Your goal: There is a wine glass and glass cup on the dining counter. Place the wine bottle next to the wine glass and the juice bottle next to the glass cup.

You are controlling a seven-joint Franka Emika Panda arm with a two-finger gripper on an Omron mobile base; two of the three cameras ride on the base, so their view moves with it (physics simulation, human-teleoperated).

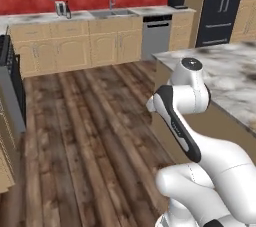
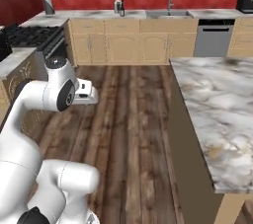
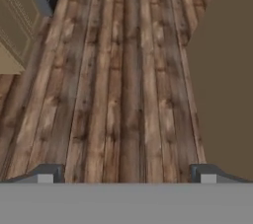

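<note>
My gripper [image 3: 127, 174] points down at the wooden floor, its two fingertips [image 3: 47, 173] standing far apart with nothing between them: it is open. The arm is folded up close to the base. The dining counter [image 1: 235, 81], a marble slab with dark veins, runs along the right [image 2: 212, 99], and its bare top carries nothing in the part I can see. Its brown side panel [image 3: 222, 70] fills the right of the hand view. The wine glass, the glass cup, the wine bottle and the juice bottle are out of view.
A wide strip of wooden floor [image 2: 128, 119] lies between the dining counter and the stove [image 2: 29, 35] on the left. Tan cabinets with a sink [image 1: 112, 13], a dishwasher [image 1: 156, 36] and a dark fridge [image 1: 220, 6] line the back wall.
</note>
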